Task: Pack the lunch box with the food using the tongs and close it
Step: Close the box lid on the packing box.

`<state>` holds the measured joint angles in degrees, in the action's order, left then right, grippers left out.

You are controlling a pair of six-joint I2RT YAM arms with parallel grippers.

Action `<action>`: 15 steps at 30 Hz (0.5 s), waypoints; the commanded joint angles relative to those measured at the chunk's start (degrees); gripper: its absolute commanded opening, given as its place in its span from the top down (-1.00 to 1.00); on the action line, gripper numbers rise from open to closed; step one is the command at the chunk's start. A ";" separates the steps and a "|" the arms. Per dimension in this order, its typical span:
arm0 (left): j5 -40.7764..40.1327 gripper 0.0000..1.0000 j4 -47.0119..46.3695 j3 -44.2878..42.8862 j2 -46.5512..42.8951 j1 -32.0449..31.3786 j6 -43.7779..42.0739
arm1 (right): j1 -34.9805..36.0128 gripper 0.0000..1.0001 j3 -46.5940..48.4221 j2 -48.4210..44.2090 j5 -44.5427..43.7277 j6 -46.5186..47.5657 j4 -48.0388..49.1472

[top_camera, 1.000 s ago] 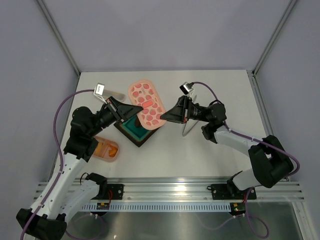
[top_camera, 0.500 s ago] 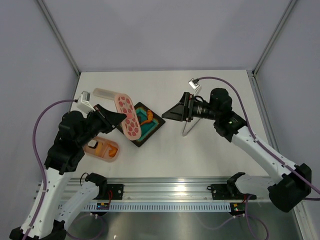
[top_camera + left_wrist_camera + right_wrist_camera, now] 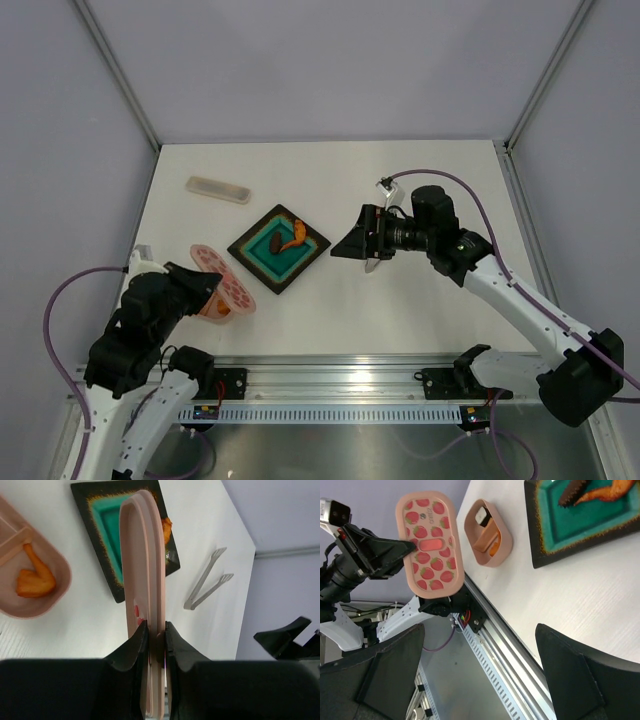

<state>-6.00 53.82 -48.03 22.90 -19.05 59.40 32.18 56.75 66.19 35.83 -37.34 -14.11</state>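
My left gripper (image 3: 205, 284) is shut on one long side of the spotted pink lid (image 3: 228, 288), which it holds edge-on (image 3: 147, 555) above the near-left table. The salmon lunch box (image 3: 47, 600) lies open beside and partly under the lid, with an orange food piece (image 3: 35, 577) inside. An orange shrimp (image 3: 292, 237) and a dark brown lump (image 3: 273, 243) rest on the dark tray (image 3: 262, 270). The silver tongs (image 3: 207, 580) lie on the table right of the tray. My right gripper (image 3: 342, 247) hovers over them, open and holding nothing, and hides most of them from above.
A long pale translucent case (image 3: 218, 189) lies at the back left. The aluminium rail (image 3: 330, 385) runs along the near table edge. Grey walls enclose the table at the back and both sides.
My right gripper let go of the lid and opened, staying near the tongs. My left arm carried the lid from above the tray down to the near left, over the lunch box.
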 commanded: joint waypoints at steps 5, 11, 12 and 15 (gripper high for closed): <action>-13.77 1.00 1.64 3.56 -5.85 0.24 7.58 | -0.89 -0.99 0.46 0.43 0.64 3.85 -3.02; -15.88 1.00 -0.38 6.46 -2.86 0.24 5.38 | -1.16 -0.99 0.20 -0.45 0.73 4.65 -4.44; -15.89 1.00 -0.82 6.72 -1.90 0.24 4.77 | -1.25 -0.99 0.11 -0.45 0.73 4.65 -4.44; -15.80 1.00 -2.14 7.42 0.21 0.33 3.71 | -1.33 -0.99 -0.41 -0.63 0.73 4.47 -4.35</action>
<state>-18.59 56.51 -40.88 21.17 -19.00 64.29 31.44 56.31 66.63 36.07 -33.93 -18.39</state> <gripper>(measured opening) 0.165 0.993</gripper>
